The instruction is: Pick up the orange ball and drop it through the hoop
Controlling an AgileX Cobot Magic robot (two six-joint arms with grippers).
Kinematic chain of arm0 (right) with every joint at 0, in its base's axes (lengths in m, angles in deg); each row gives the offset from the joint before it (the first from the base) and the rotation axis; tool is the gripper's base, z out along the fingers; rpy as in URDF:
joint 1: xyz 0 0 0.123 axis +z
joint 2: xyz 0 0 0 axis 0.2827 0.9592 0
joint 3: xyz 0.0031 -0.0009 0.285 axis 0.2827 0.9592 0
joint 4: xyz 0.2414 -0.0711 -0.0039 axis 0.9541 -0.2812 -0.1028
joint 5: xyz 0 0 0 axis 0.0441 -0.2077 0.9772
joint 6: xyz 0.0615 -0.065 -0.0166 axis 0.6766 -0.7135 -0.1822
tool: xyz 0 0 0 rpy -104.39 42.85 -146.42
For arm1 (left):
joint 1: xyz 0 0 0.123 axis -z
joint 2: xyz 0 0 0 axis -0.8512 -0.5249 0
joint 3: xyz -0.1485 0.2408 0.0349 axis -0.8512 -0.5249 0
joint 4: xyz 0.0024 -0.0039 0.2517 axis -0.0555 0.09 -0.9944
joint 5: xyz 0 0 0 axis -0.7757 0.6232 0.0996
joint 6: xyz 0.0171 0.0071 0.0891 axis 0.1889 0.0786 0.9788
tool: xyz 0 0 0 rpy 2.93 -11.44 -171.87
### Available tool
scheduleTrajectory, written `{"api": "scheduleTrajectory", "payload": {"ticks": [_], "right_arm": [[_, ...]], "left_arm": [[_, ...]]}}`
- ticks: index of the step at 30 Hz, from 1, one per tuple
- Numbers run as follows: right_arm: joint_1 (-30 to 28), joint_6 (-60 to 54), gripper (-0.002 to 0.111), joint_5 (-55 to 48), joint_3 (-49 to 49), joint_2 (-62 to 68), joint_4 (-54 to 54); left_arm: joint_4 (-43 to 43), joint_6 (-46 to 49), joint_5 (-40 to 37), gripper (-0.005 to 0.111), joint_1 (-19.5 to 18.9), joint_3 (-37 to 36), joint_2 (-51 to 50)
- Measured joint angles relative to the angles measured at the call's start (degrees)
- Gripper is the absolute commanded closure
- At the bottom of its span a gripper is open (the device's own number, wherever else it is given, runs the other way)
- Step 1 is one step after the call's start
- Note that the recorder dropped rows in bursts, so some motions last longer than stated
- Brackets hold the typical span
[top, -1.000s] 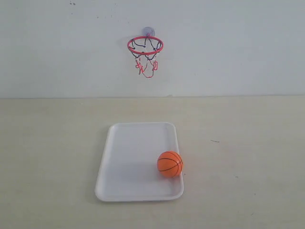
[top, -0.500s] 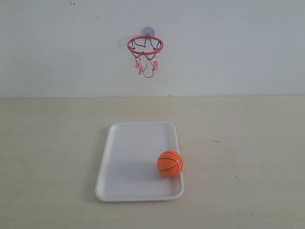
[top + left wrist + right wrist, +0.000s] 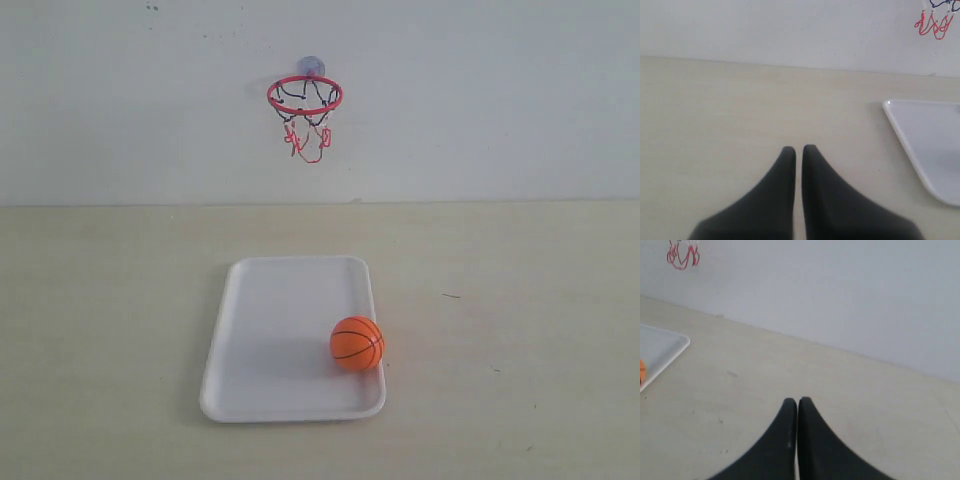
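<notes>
The orange ball [image 3: 357,343] rests against the near right rim of the white tray [image 3: 260,330]. A sliver of the ball [image 3: 641,371] shows at the edge of the right wrist view. The hoop [image 3: 305,95], a red ring with string net, hangs on the back wall by a suction cup; part of its net [image 3: 934,22] [image 3: 682,255] shows in both wrist views. Neither arm appears in the exterior view. My left gripper [image 3: 798,149] is shut over bare table beside the tray [image 3: 925,145]. My right gripper [image 3: 797,401] is shut, empty, away from the tray [image 3: 660,350].
The tray lies in the middle of a pale wooden table [image 3: 520,330]. A plain white wall [image 3: 500,100] rises behind the table's far edge.
</notes>
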Motion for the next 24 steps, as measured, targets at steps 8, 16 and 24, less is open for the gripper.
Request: {"api": "scheduleTrajectory", "payload": {"ticks": [8, 16, 24], "right_arm": [[0.00, -0.45, 0.109, 4.65, 0.00, 0.00, 0.00], [0.00, 9.61, 0.109, 8.58, 0.00, 0.00, 5.41], [0.00, 22.16, 0.109, 19.19, 0.00, 0.00, 11.43]], "left_arm": [[0.00, 0.00, 0.00, 0.103, 0.00, 0.00, 0.00], [0.00, 0.00, 0.00, 0.103, 0.00, 0.00, 0.00], [0.00, 0.00, 0.00, 0.103, 0.00, 0.00, 0.00]]}}
